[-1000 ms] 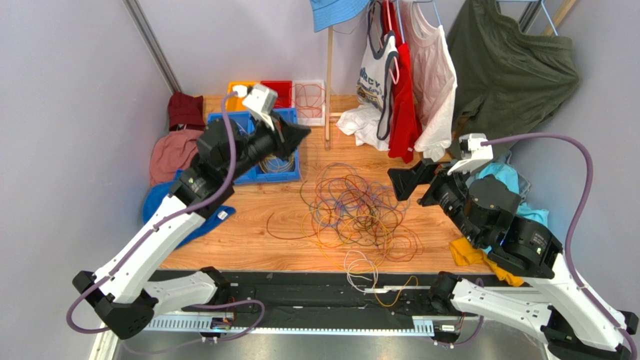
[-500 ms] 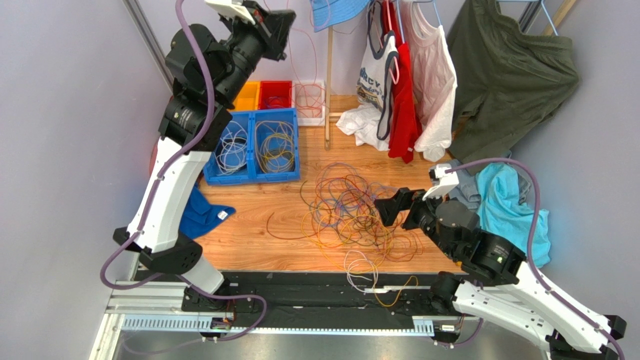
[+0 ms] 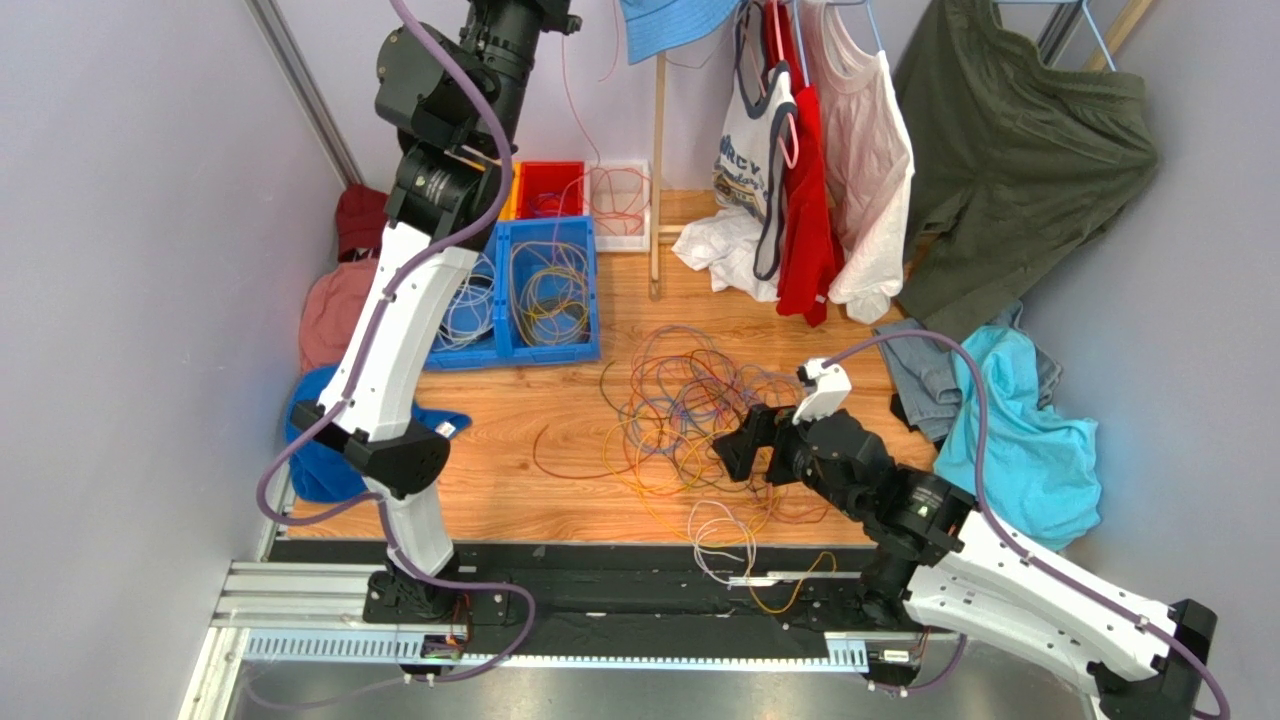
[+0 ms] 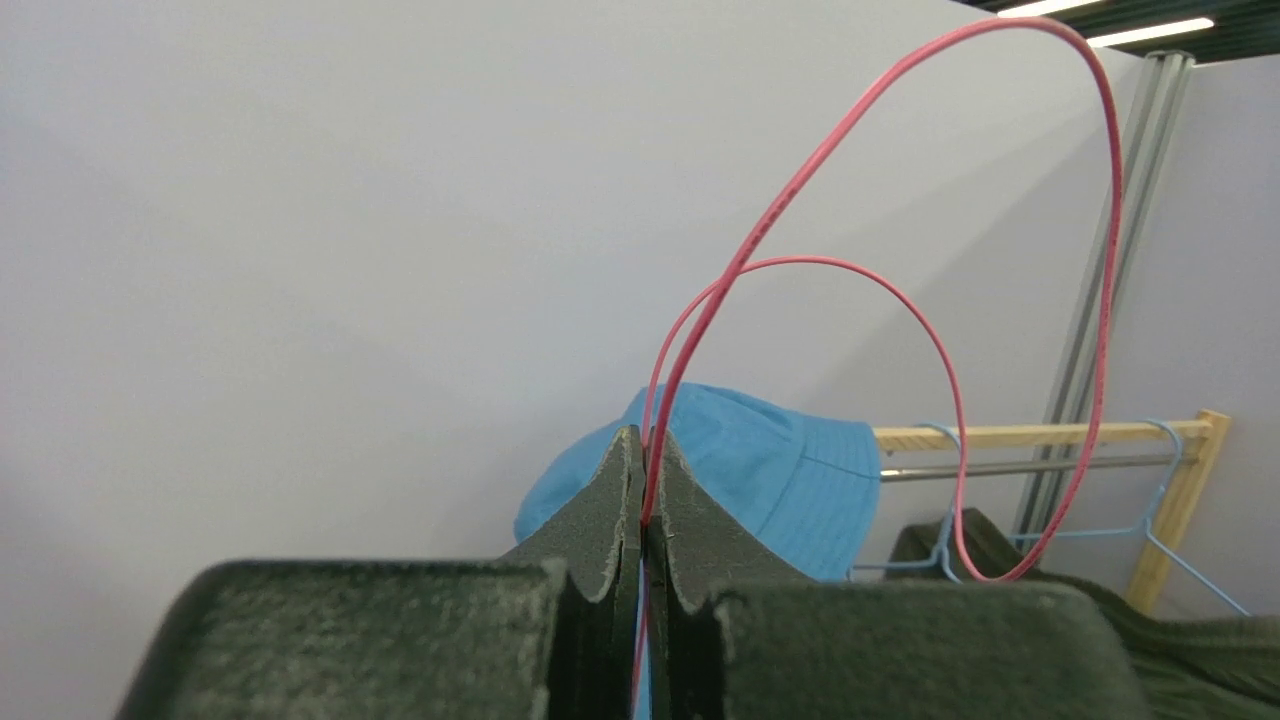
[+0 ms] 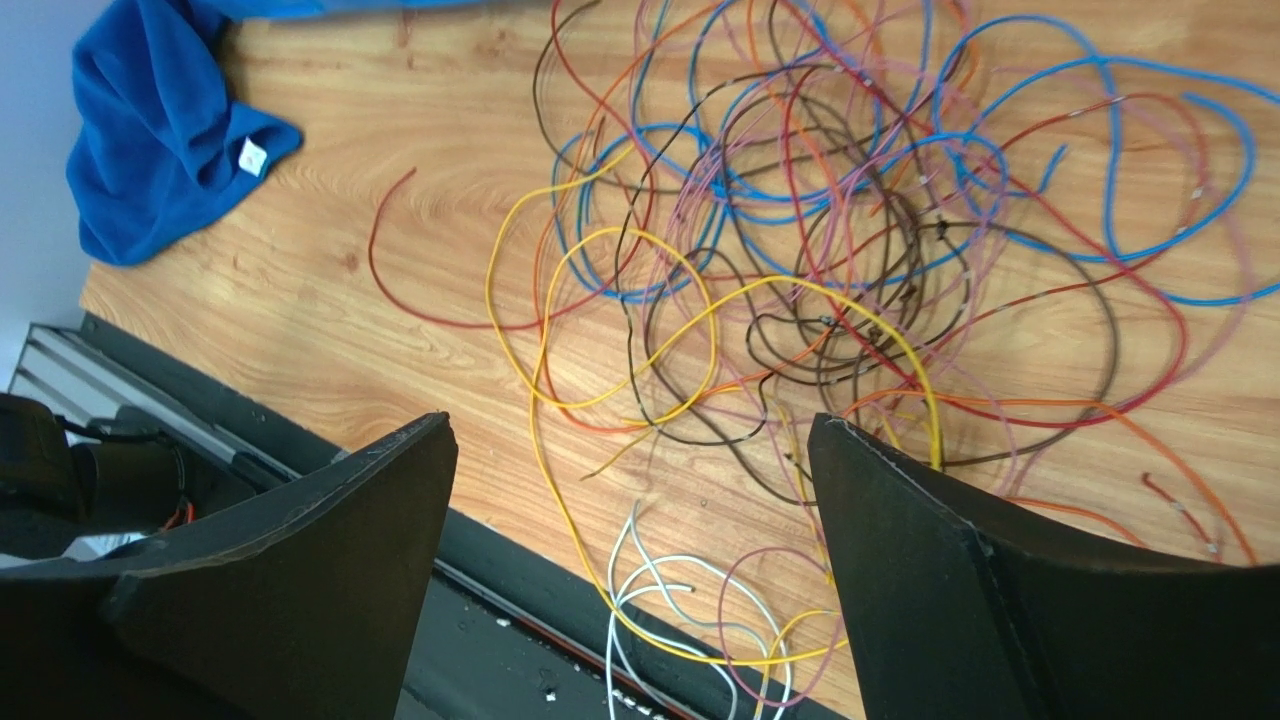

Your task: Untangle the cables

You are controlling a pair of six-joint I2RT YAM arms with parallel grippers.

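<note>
The cables (image 3: pixel 703 413) lie in a loose tangle of orange, yellow, blue, purple, red and brown strands in the middle of the wooden table. My left gripper (image 3: pixel 529 12) is raised to the top edge of the overhead view. It is shut (image 4: pixel 646 444) on a thin red cable (image 4: pixel 812 261) that loops above the fingers. That red cable (image 3: pixel 573 108) hangs down toward the red bin. My right gripper (image 3: pixel 736 450) hovers open (image 5: pixel 628 429) over the near right part of the tangle (image 5: pixel 842 255), with nothing between its fingers. White strands (image 5: pixel 676 585) reach the table's near edge.
A blue bin (image 3: pixel 511 348) holding sorted cables sits at back left, with a red bin (image 3: pixel 553 177) and a white tray (image 3: pixel 619 225) behind it. Clothes (image 3: pixel 819 165) hang on a rack at the back. A blue cloth (image 3: pixel 316 450) lies left, a teal cloth (image 3: pixel 1044 435) right.
My left arm has swung up from over the blue bin to the top of the view, lifting the red cable. My right gripper has moved left and down to the tangle.
</note>
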